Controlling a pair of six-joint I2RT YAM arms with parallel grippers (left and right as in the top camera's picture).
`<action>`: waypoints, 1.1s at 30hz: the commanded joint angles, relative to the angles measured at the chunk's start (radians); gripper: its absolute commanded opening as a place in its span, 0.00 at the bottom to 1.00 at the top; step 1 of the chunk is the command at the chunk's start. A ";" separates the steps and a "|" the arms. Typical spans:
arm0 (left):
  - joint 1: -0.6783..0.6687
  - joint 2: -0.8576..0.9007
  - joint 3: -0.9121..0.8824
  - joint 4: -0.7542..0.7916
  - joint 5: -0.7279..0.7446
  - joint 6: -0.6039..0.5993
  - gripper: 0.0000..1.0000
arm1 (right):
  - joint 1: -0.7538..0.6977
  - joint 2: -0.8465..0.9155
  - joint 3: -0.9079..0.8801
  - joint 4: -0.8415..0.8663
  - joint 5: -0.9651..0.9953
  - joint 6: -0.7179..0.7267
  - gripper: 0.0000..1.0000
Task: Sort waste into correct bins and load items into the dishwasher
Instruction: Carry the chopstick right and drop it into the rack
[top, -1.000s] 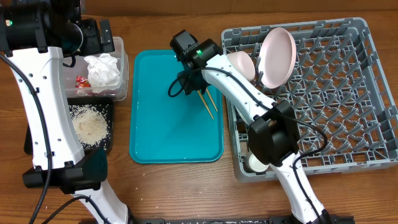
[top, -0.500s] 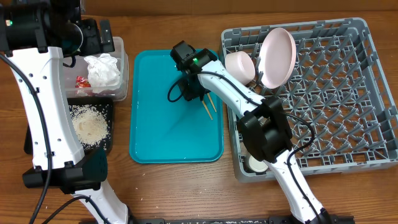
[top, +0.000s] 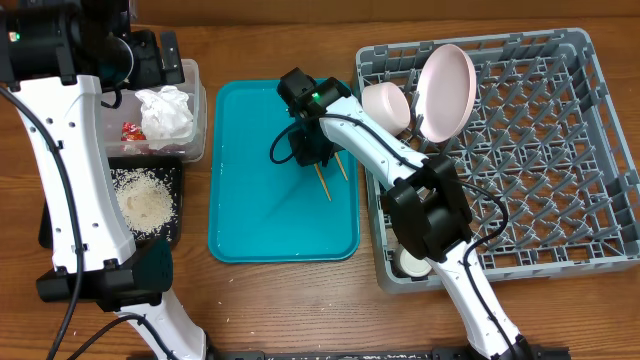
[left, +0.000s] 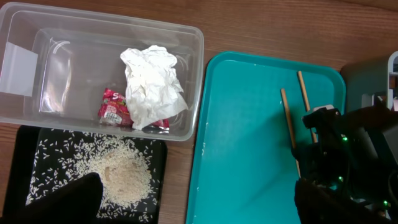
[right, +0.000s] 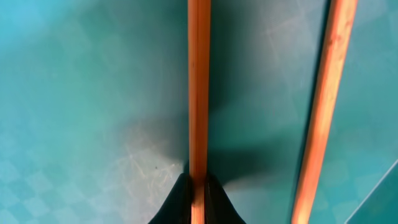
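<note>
Two wooden chopsticks lie on the teal tray (top: 260, 220). My right gripper (top: 312, 150) is down on the tray and shut on one chopstick (right: 199, 93), its fingertips (right: 180, 200) pinching it from both sides. The other chopstick (right: 323, 112) lies free beside it. My left gripper (left: 193, 205) hangs open over the clear tub (left: 193, 37) and black tray (left: 25, 155), holding nothing. A white tissue (left: 152, 87) and red wrapper (left: 114, 107) are in the tub. Rice (left: 118, 174) is piled in the black tray. The grey dish rack (top: 560, 200) holds a pink bowl (top: 447, 90) on edge.
A paler bowl (top: 385, 105) leans next to the pink one at the rack's back left. A small white cup (top: 410, 262) sits in the rack's front left corner, under my right arm. Upright pegs cover the rest of the rack.
My right gripper has come down a little on the tray and closed its fingers on one chopstick. The left arm has stayed still.
</note>
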 joint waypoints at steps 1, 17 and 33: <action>-0.006 -0.018 0.021 0.002 -0.011 -0.006 1.00 | 0.006 0.010 0.023 -0.068 -0.034 0.022 0.04; -0.007 -0.018 0.021 0.002 -0.011 -0.006 1.00 | -0.007 -0.259 0.388 -0.463 -0.034 0.151 0.04; -0.007 -0.018 0.021 0.002 -0.011 -0.006 1.00 | -0.117 -0.753 -0.120 -0.462 0.059 0.188 0.04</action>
